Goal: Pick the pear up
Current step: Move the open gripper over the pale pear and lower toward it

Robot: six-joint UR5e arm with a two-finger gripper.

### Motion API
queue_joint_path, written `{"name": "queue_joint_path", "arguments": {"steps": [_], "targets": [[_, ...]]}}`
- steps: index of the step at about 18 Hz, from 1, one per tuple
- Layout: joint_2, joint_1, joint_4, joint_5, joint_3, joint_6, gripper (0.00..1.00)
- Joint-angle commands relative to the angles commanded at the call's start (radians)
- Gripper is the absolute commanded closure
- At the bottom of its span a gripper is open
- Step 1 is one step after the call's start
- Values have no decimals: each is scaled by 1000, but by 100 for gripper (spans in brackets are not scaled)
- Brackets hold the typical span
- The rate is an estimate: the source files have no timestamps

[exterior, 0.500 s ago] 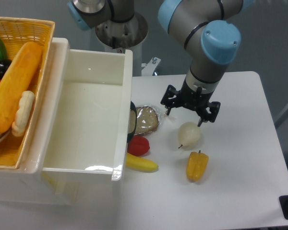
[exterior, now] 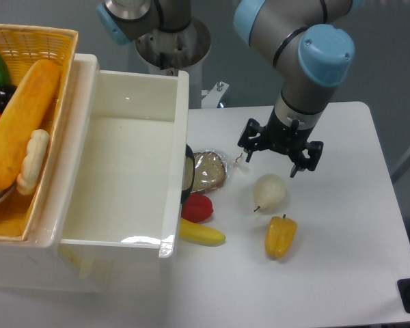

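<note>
The pear [exterior: 269, 191] is pale cream-white and glossy, with a thin dark stem pointing down-left. It lies on the white table [exterior: 342, 225] near the middle. My gripper [exterior: 270, 165] hangs just behind and above the pear, its two dark fingers spread wide and empty. One fingertip [exterior: 246, 158] is to the pear's upper left, the other [exterior: 295, 171] to its upper right. Neither touches the pear.
An orange-yellow bell pepper [exterior: 280, 236] lies just in front of the pear. A yellow banana [exterior: 201, 234], a red pepper [exterior: 197, 208] and a wrapped slice of bread [exterior: 209, 171] lie to the left, beside a white bin [exterior: 123, 164]. A wicker basket [exterior: 27, 130] of food stands far left.
My gripper has shifted a little to the right. The pear and the other items have not moved.
</note>
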Motion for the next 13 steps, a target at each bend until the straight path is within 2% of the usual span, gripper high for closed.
{"name": "queue_joint_path", "arguments": {"steps": [4,8,13], "targets": [[0,11,60,-3,-77,-15,0],[-18,17,77,2,-97,-124,0],[-72,20,112,6,-104,-143,0]]}}
